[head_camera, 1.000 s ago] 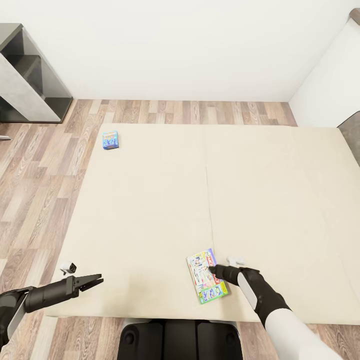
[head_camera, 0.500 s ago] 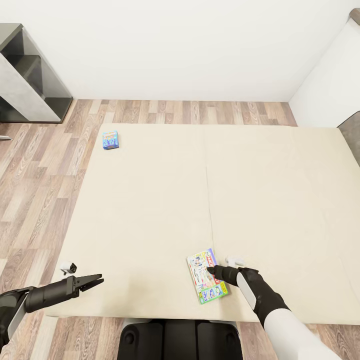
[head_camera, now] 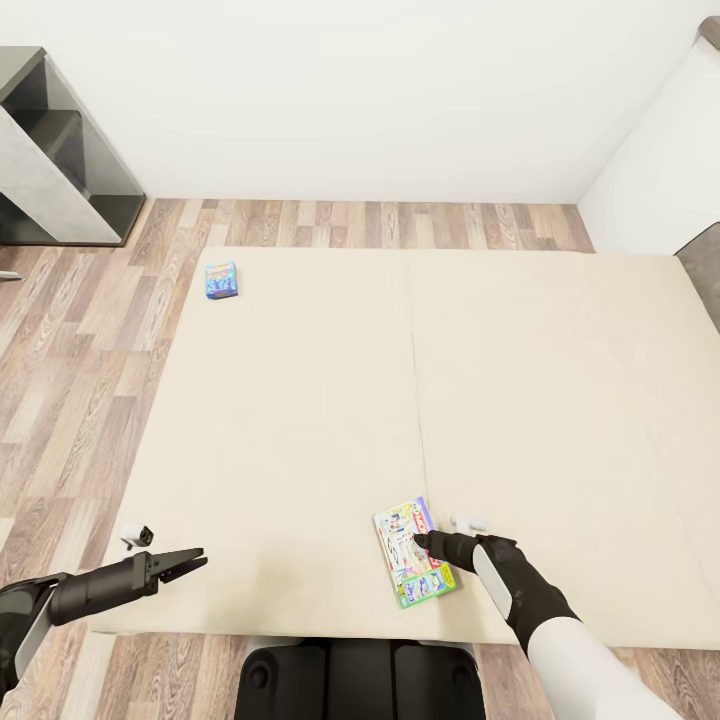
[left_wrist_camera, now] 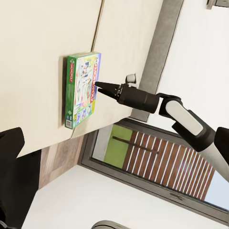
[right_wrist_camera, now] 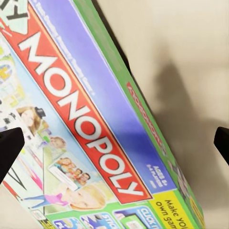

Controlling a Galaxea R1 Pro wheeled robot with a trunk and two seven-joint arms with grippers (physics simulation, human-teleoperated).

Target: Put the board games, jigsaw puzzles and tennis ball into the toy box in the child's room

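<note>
Monopoly box (head_camera: 414, 553) looks stiff, light and flat; right gripper (head_camera: 424, 541), fingers spread, best pinches its long edge.

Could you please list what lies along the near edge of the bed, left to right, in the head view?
Black left gripper → green-edged Monopoly board game box → black right gripper, tips over the box's right edge.
</note>
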